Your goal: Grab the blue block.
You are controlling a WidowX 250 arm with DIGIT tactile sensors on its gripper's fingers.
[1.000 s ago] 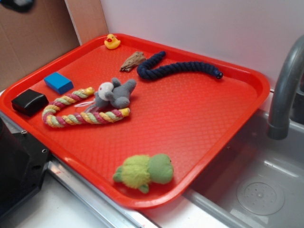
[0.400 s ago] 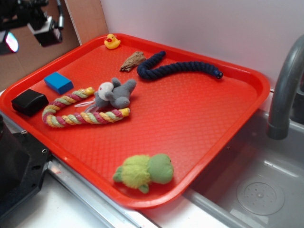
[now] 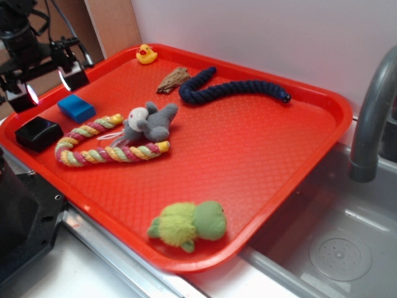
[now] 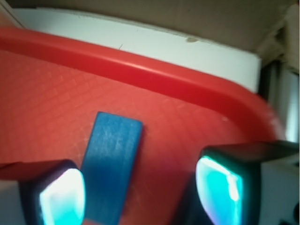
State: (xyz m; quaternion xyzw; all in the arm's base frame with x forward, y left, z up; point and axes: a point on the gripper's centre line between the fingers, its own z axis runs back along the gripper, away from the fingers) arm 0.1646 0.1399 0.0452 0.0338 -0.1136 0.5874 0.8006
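The claw [image 3: 51, 87] hangs above the left corner of the red tray [image 3: 322, 133], its two fingers spread wide and holding nothing. Just beside it lies the blue block [image 3: 77, 108] — flat on the tray, near the black box [image 3: 38, 133]. In the wrist view the blue block [image 4: 112, 164] sits close to the left finger [image 4: 61, 197], not centred between the two.

No readable text or labels anywhere.
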